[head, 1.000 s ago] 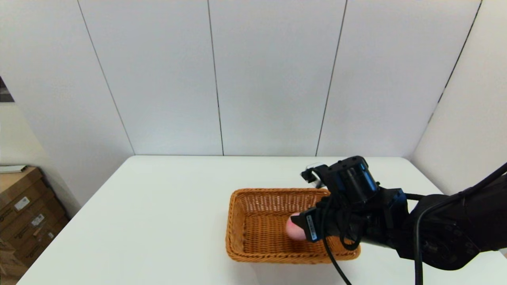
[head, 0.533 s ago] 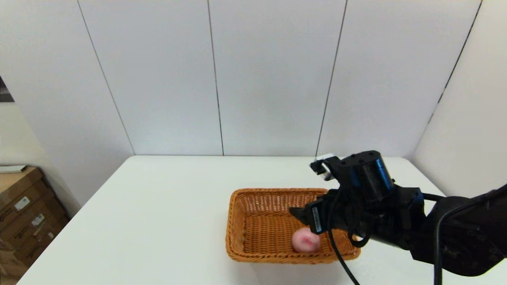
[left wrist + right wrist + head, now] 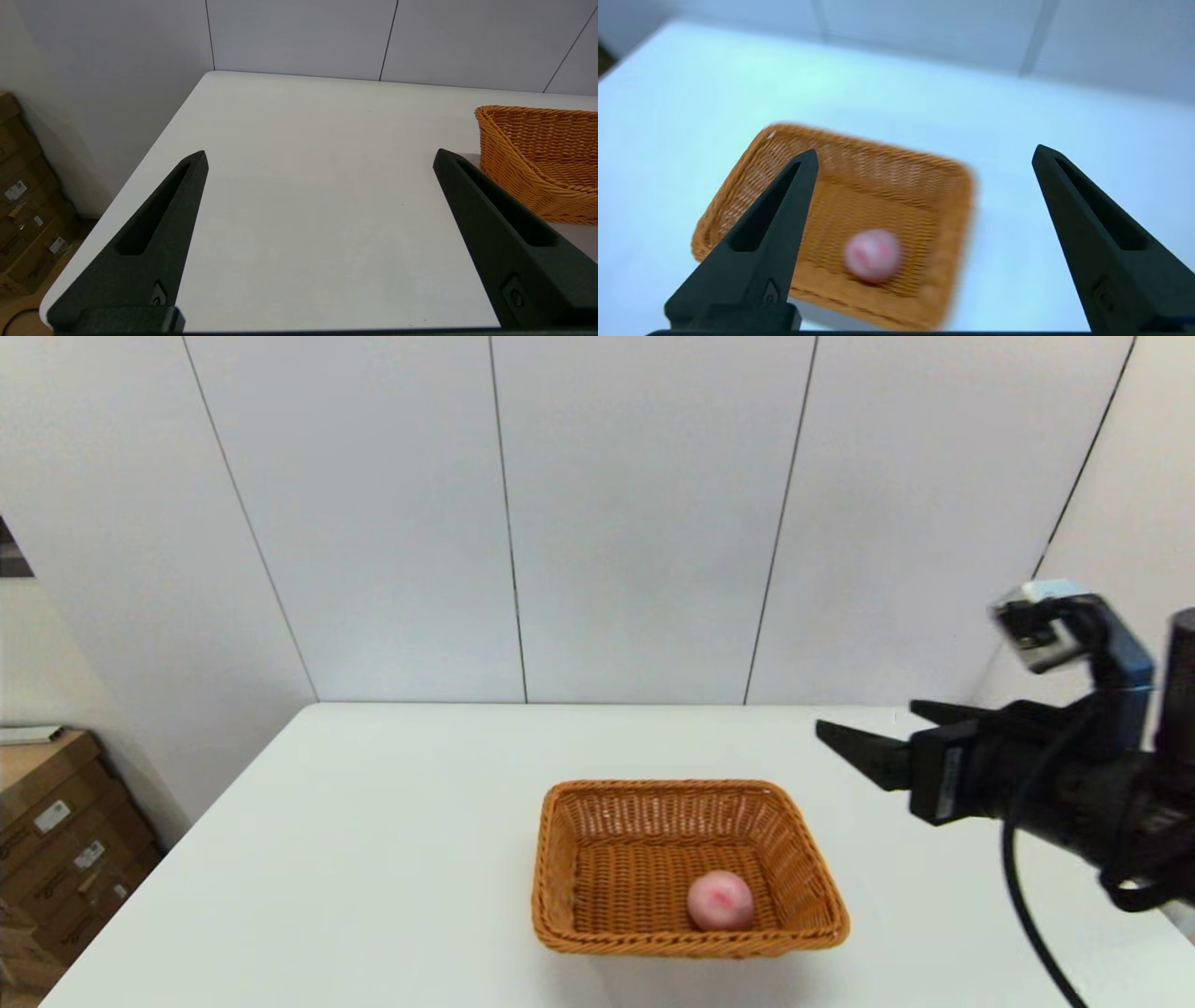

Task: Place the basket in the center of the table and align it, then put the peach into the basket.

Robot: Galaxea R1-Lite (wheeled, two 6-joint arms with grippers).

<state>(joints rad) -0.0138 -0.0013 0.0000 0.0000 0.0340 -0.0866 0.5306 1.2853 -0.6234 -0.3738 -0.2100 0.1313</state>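
Orange-brown wicker makes the basket (image 3: 689,866), which stands on the near middle part of the white table (image 3: 373,840), its long sides about parallel to the table's front edge. Inside it lies the peach (image 3: 720,900), pale pink with a red blush, on the woven floor close to the near wall and a little toward the robot's right. Nothing touches the peach. The right gripper (image 3: 864,733) is in the air to the right of the basket and higher than its rim, well apart from the fruit; its two black fingers are spread wide and hold nothing. In the right wrist view the basket (image 3: 840,219) and the peach (image 3: 872,254) are seen below between these fingers. The left gripper (image 3: 320,156) is back at the near side, facing the left part of the table, fingers also spread and empty, with the basket (image 3: 542,158) farther ahead, to its right. Farther back is a wall of pale panels (image 3: 635,513).
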